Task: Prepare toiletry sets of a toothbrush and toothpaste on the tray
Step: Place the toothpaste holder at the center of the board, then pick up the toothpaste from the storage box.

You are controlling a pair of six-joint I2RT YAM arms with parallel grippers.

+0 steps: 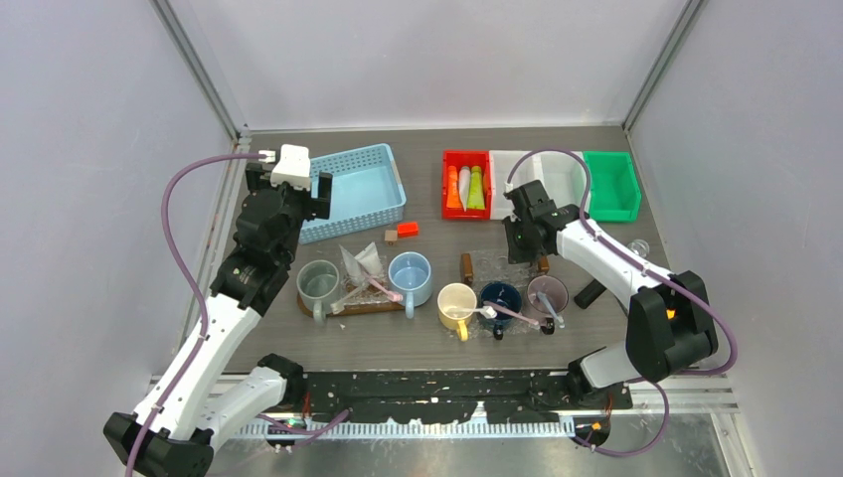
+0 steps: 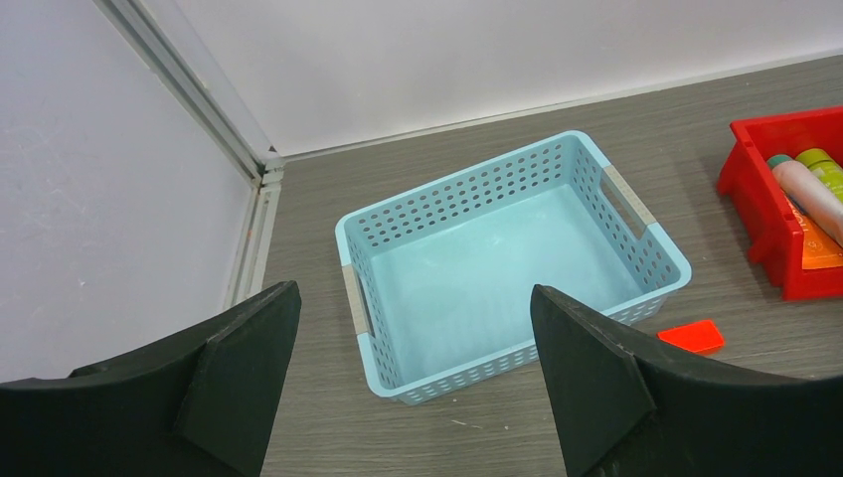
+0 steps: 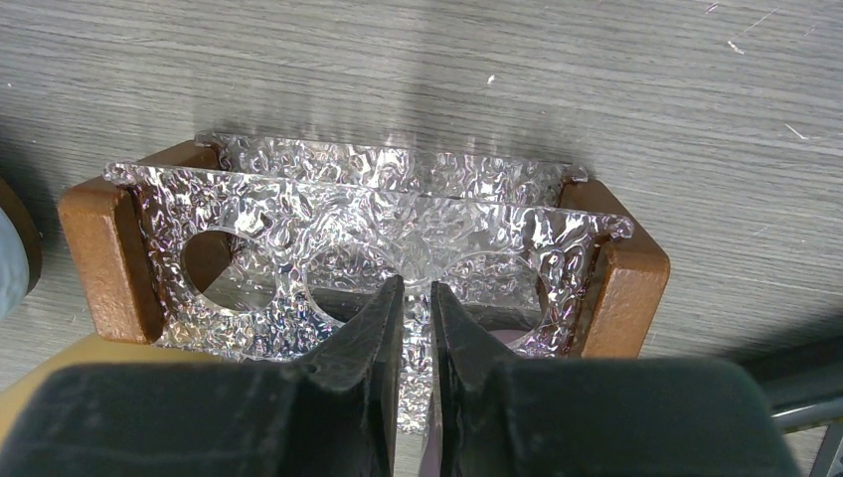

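Five mugs stand in a row: grey-green (image 1: 318,281), light blue (image 1: 410,276), cream-yellow (image 1: 457,303), navy (image 1: 499,298) and mauve (image 1: 547,293). Thin toothbrushes (image 1: 509,314) lean in or across them. Toothpaste tubes (image 1: 464,187) lie in the red bin (image 1: 447,204). My right gripper (image 3: 418,288) is nearly shut and empty above a clear textured tray (image 3: 298,209) with brown wooden ends (image 3: 99,248), just behind the three right mugs (image 1: 502,263). My left gripper (image 2: 413,293) is open and empty above the light blue basket (image 2: 636,214).
A brown base (image 1: 348,308) lies under the two left mugs, with a clear wedge-shaped piece (image 1: 363,260) behind them. An orange block (image 1: 408,230) and a small brown block (image 1: 391,236) lie near the basket. White (image 1: 502,184) and green (image 1: 611,184) bins stand at the back right.
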